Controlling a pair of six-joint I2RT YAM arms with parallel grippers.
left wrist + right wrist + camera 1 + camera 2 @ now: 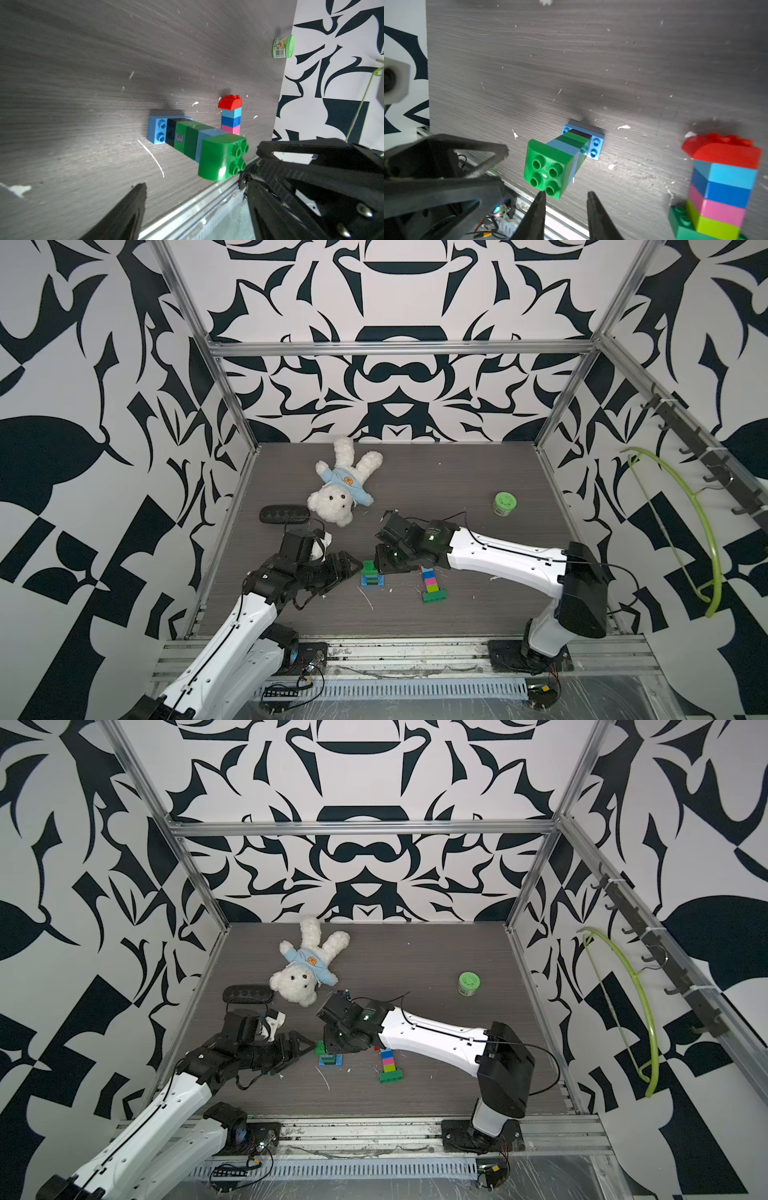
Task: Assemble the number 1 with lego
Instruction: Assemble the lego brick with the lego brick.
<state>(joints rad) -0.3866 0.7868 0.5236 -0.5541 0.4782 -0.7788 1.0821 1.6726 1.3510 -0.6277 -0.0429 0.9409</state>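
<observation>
My left tool (347, 572) hangs spread wide and empty, just left of the green-topped lego tower (370, 572), which stands on its light blue base near the front of the surface (457, 489). My right tool (564, 199) hovers above it, tips slightly parted, gripping nothing. The red-topped lego stack (431, 583) sits just right

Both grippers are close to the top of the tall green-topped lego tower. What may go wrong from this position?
1. The green-topped tower stands tall on a small light blue base brick. The right gripper, jaws open, hangs at its top brick; an off-centre touch may topple it.
2. The left gripper, also open, is close beside the same top, so the two grippers may collide.
3. A falling tower might hit the red-topped column nearby.
</observation>
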